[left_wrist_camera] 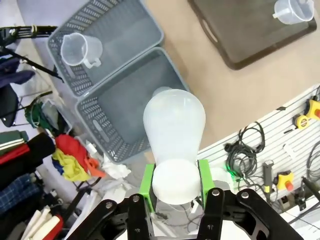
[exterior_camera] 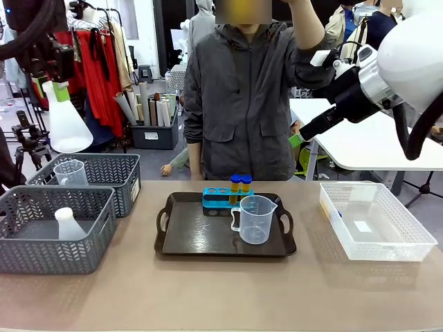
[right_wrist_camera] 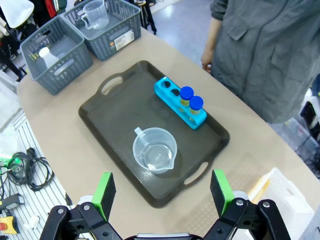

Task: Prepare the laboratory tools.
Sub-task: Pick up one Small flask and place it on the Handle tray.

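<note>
My left hand (left_wrist_camera: 175,181) grips the neck of a translucent white conical flask (left_wrist_camera: 174,122), holding it high above two grey mesh baskets (left_wrist_camera: 100,127) at the left end of the worktop (exterior_camera: 228,290). My right hand (right_wrist_camera: 165,194) hangs wide open and empty over the black handled tray (right_wrist_camera: 120,115). On the tray, a clear plastic handled measuring cup (right_wrist_camera: 154,150) stands near the small blue tube rack (right_wrist_camera: 172,96), which holds two yellow-filled blue-capped tubes (right_wrist_camera: 191,100).

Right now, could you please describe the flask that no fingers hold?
Look at the two grey baskets at the left end of the table. The nearer basket holds a small white conical flask, standing upright; the farther basket holds a clear handled cup.
</note>
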Controlling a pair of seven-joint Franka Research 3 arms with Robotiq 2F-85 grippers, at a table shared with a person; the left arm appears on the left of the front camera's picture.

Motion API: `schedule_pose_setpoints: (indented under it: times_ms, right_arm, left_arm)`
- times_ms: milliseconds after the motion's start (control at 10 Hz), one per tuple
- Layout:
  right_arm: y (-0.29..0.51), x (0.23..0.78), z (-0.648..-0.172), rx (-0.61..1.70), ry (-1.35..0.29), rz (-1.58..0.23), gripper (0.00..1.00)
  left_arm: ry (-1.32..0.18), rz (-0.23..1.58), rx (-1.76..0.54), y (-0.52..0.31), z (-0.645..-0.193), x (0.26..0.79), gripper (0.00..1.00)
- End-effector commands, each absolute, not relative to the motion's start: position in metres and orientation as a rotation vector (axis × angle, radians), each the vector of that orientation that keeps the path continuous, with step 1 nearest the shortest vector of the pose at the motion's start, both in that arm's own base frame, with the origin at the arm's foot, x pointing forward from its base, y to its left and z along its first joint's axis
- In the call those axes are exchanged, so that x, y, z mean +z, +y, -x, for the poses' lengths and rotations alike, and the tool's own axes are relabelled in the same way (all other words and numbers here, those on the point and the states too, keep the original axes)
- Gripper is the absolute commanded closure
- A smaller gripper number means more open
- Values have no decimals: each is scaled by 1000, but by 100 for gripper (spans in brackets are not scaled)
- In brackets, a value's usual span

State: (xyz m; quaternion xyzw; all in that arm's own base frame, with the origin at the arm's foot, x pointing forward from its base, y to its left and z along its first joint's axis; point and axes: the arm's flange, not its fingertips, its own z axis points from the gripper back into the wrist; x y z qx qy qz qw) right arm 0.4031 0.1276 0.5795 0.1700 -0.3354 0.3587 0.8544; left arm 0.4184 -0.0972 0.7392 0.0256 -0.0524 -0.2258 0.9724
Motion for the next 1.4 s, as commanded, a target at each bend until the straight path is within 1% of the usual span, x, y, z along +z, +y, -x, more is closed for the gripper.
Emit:
schedule_pose_setpoints:
  times_ms: [0,300,400,800,1300]
  right_arm:
    - [128,581,-403,750,-708,-370,0]
    - [128,581,-403,750,-708,-370,0]
    - [128,581,-403,750,-708,-370,0]
    - [128,581,-403,750,-708,-370,0]
    - [128,581,-403,750,-708,-370,0]
  left_arm:
    - [-106,-52,-432,-95,-414,739,100]
    - [-104,-51,-448,-97,-418,739,100]
    - [-118,-62,-482,-112,-421,734,100]
    - [-128,-143,-662,-181,-430,753,100]
    - [-99,-107,-849,-270,-459,720,100]
